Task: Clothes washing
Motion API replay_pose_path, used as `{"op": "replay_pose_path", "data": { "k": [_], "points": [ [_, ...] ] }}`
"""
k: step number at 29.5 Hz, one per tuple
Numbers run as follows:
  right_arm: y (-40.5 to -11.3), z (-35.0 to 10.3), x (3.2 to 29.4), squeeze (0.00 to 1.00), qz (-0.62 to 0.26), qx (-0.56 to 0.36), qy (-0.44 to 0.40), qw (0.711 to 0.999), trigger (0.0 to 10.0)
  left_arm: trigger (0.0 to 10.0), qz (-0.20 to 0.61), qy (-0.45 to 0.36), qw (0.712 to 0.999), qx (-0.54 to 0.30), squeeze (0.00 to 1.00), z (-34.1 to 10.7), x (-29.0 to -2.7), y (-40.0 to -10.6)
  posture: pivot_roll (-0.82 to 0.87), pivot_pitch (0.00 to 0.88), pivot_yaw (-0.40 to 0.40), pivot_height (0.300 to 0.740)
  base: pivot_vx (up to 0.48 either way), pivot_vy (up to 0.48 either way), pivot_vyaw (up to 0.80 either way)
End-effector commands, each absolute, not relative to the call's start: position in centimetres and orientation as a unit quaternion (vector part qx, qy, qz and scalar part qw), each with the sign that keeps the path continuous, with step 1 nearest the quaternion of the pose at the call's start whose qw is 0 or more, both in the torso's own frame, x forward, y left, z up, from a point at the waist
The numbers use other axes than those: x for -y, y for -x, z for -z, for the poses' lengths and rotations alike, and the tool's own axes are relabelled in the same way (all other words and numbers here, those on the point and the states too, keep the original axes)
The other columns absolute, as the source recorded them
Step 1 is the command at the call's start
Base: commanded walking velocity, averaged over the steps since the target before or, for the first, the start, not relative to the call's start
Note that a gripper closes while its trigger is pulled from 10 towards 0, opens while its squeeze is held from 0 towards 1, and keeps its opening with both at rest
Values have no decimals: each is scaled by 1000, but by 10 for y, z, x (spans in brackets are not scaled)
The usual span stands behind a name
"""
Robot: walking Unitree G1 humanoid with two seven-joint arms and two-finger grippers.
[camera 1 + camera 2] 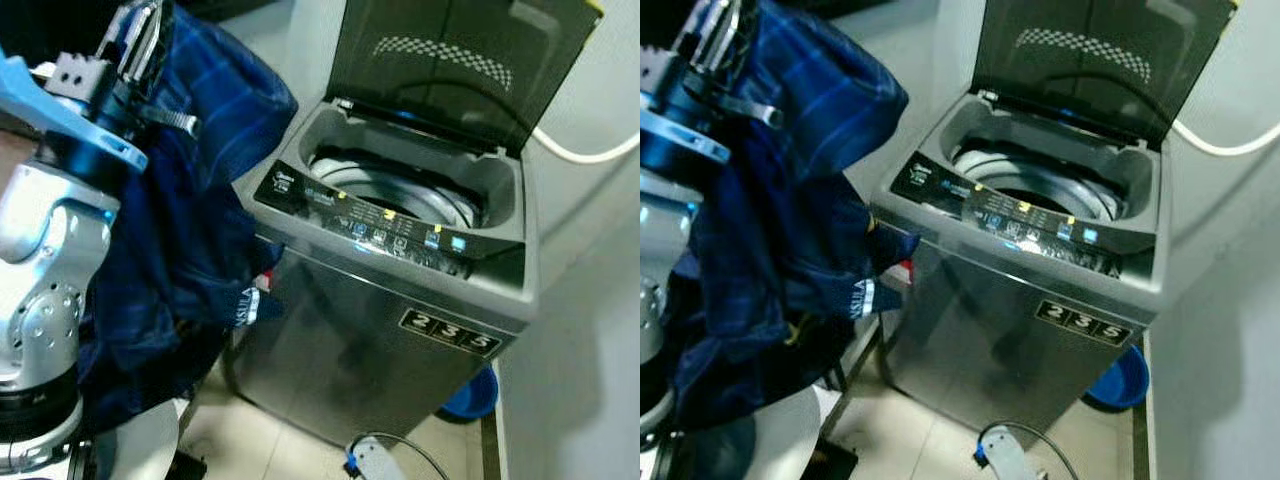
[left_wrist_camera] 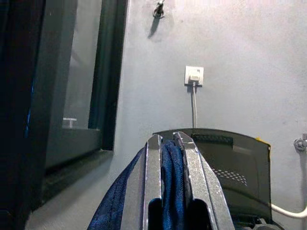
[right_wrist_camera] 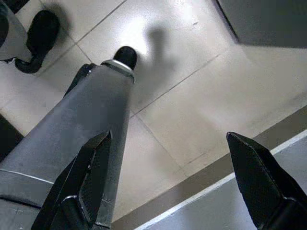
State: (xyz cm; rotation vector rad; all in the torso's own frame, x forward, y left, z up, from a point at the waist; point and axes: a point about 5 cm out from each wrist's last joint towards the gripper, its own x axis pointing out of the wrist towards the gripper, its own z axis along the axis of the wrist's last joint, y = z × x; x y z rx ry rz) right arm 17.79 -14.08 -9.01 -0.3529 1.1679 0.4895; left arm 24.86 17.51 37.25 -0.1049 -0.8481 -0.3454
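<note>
My left gripper [image 1: 140, 35] is raised at the upper left, shut on a dark blue checked garment [image 1: 190, 220] that hangs down in front of my left arm. In the left wrist view the blue cloth [image 2: 171, 182] is pinched between the two fingers. To the right stands a grey top-loading washing machine [image 1: 390, 330] with its lid [image 1: 450, 60] up and the drum [image 1: 400, 190] open. The garment hangs left of the machine, outside the drum. My right gripper [image 3: 168, 167] hangs open over the tiled floor.
A white hose [image 1: 590, 150] runs along the wall behind the machine. A blue basin [image 1: 470, 395] sits on the floor at the machine's right. A white part of my right arm with cable [image 1: 375, 460] is above the tiles in front. A wall socket [image 2: 194, 75] is above the lid.
</note>
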Motion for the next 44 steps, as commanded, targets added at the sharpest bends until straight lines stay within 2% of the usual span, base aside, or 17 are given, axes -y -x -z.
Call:
{"op": "replay_pose_path", "data": {
  "k": [1,5,13,20,28,32,39,44],
  "points": [
    [-173,92,149,0,-216,-550,164,790,10000,10000,185,40,881,434,0,-378,-167,-241,282,0,-124,740,0,0,0],
    [-171,93,153,0,-211,-553,166,789,10000,10000,195,31,878,436,0,-378,-164,-238,282,0,-124,740,0,0,0],
    [-168,94,154,0,-213,-556,172,785,10000,10000,210,26,868,449,0,-386,-159,-238,283,0,-120,740,207,0,-772],
    [-168,94,153,0,-217,-553,175,785,10000,10000,227,19,861,455,0,-392,-153,-238,278,0,-113,740,280,0,0],
    [-171,93,152,0,-211,-554,168,788,10000,10000,244,18,852,462,0,-398,-150,-237,278,0,-112,740,276,0,-800],
    [-170,94,149,0,-211,-552,168,789,10000,10000,269,3,839,474,0,-411,-141,-234,281,0,-112,740,264,0,-800],
    [-172,93,148,0,-205,-547,167,794,10000,10000,303,-12,814,495,0,-430,-142,-227,295,0,-122,740,108,0,-800],
    [-177,91,149,0,-200,-541,164,801,10000,10000,331,-33,796,505,0,-444,-136,-220,290,0,-117,740,0,0,0]
  ]
}}
